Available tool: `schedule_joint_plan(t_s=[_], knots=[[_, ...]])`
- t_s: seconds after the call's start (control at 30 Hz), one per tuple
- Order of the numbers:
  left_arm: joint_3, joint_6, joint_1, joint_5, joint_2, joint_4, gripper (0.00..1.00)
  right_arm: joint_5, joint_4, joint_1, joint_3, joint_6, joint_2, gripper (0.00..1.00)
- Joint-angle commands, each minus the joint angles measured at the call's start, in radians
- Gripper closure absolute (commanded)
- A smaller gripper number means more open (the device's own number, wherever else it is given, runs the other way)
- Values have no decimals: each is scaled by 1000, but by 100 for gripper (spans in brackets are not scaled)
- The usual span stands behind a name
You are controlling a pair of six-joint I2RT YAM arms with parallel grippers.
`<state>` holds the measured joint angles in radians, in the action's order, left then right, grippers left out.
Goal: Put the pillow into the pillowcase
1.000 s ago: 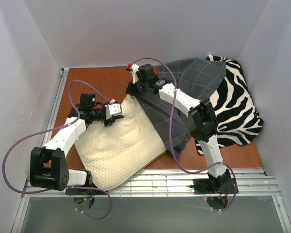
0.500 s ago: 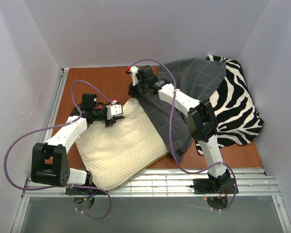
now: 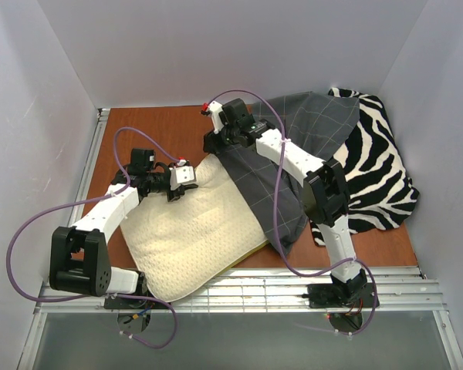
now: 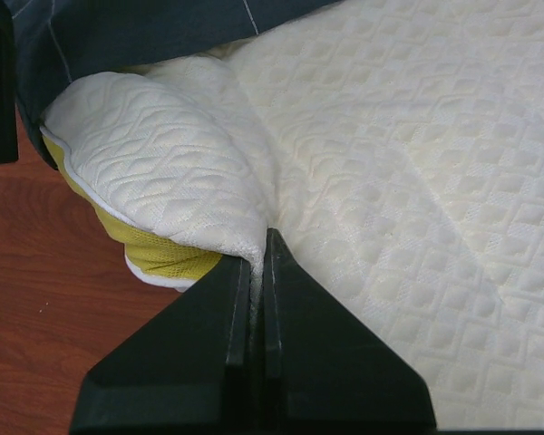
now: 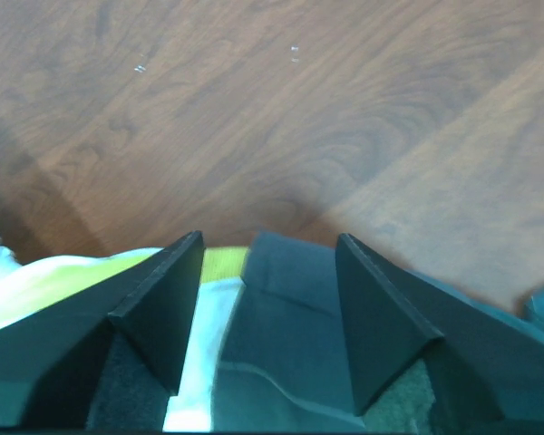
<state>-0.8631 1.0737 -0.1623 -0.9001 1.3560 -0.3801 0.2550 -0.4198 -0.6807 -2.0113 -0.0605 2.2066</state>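
Wood table: left fingers pinch pillow; right fingers gape, perhaps astride pillowcase.

No text, label, brand, number or sign can be read in any view. The pillow shows only its dimpled weave up close, and the pillowcase only thin grid lines. The zebra cloth carries stripes alone, and the counter plain wood grain. Any marks on the arms are too small to make out from above.
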Motion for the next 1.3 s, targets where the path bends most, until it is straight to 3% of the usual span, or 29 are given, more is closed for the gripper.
schedule_joint_plan(t_s=[0.0, 0.37, 0.53, 0.63, 0.67, 0.7, 0.77, 1.1, 1.27], knots=[[-13, 20, -16, -59, -8, 1, 100, -86, -63, -3, -37, -117, -71, 47], [-34, 5, -16, -45, 9, 14, 100, -112, -158, 0, -60, -196, -15, 49], [-36, 6, -16, -43, 20, 15, 100, -102, -163, 0, -58, -213, -12, 57], [-36, 3, -16, -43, 26, 18, 100, -112, -171, 0, -66, -222, -2, 71], [-36, 2, -16, -42, 23, 20, 100, -126, -169, 0, -64, -225, 1, 85], [-34, 2, -16, -42, 25, 20, 100, -129, -169, -2, -67, -223, -1, 92], [-34, 0, -16, -40, 25, 23, 100, -111, -168, 1, -81, -199, 1, 99], [-62, -105, -29, -74, 28, 125, 100, 179, -105, -23, -103, 31, -34, 99], [-59, -198, -40, -85, -26, 233, 100, 311, 28, -66, 66, 167, -108, 99]])
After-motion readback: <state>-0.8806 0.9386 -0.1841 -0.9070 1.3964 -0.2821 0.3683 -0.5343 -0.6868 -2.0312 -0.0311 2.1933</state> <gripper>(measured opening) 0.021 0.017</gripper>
